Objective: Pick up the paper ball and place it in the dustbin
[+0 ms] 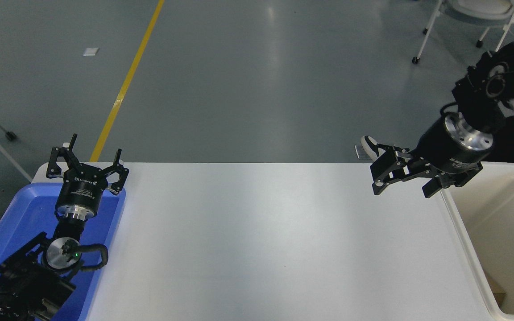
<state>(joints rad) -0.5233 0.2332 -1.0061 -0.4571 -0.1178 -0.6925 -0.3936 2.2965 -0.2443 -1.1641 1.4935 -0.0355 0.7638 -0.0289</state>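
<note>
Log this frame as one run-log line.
left gripper: open, parked over blue tray | right gripper: open, empty, above table beside dustbin | paper ball: not visible

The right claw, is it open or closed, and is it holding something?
Open and empty: the right gripper has its fingers spread with only table showing between them, beside the dustbin.

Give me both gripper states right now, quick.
Left gripper: open, empty, parked over the blue tray.
Right gripper: open, empty, above the table beside the dustbin.
</note>
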